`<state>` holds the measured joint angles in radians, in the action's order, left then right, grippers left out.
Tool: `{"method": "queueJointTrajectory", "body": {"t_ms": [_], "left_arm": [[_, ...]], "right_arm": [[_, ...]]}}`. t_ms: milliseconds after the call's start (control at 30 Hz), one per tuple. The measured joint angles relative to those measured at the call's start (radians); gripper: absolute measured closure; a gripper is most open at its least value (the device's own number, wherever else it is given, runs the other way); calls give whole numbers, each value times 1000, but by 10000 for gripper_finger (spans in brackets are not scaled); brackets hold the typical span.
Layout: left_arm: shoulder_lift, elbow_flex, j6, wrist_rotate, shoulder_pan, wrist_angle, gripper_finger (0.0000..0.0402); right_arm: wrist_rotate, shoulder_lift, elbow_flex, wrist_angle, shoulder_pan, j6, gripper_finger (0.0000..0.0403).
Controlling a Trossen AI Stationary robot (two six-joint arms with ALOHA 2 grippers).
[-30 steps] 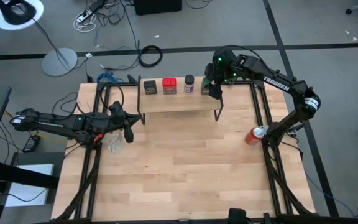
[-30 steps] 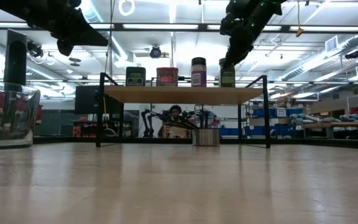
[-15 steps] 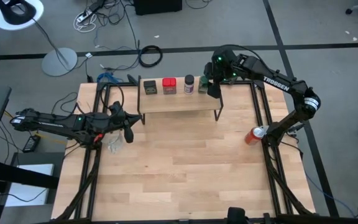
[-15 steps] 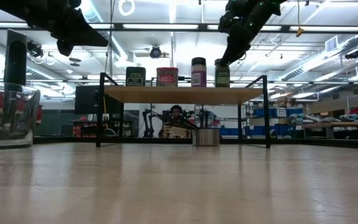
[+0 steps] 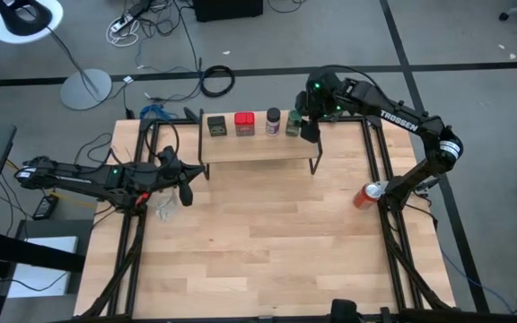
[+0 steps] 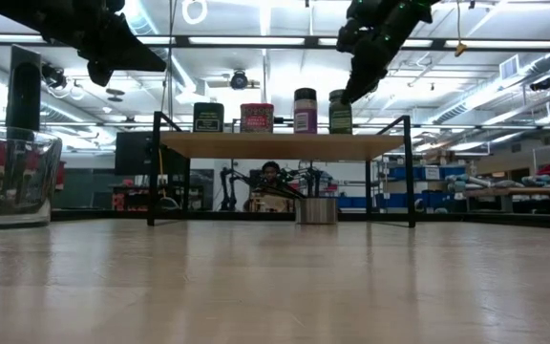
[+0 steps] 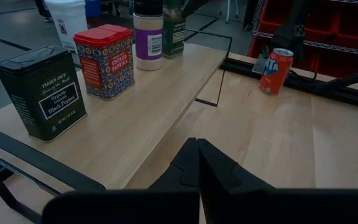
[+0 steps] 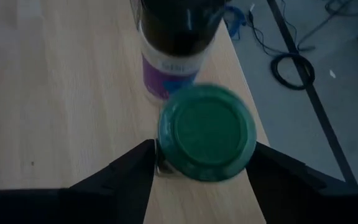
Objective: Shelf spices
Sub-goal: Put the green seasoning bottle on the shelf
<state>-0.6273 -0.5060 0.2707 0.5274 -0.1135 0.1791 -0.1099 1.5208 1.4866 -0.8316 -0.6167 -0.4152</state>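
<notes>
The shelf (image 5: 258,148) stands under the right gripper (image 5: 305,125), whose fingers stand part open around the green jar (image 8: 207,132), gripping it. The purple-labelled jar (image 6: 306,111), red tin (image 6: 257,118) and dark tin (image 6: 208,117) line up beside it. The left gripper (image 5: 185,191), pinched closed, waits apart.

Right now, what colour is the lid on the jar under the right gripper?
Green; the right wrist view shows it best.

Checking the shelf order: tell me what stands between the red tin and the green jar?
The purple-labelled jar, between red tin and green jar; low view.
</notes>
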Motion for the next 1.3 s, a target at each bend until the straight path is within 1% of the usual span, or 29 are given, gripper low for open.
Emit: {"method": "queueJointTrajectory", "body": {"t_ms": [100, 567, 800, 1300], "left_arm": [[0, 0, 0, 0, 0, 0, 401], [0, 0, 0, 0, 0, 0, 401], [0, 0, 0, 0, 0, 0, 401], [0, 0, 1, -1, 0, 0, 401]], "right_arm": [[32, 0, 0, -22, 0, -1, 162], [72, 0, 0, -40, 19, -5, 170], [114, -1, 0, -41, 21, -5, 170], [134, -6, 0, -43, 28, -3, 170]]}}
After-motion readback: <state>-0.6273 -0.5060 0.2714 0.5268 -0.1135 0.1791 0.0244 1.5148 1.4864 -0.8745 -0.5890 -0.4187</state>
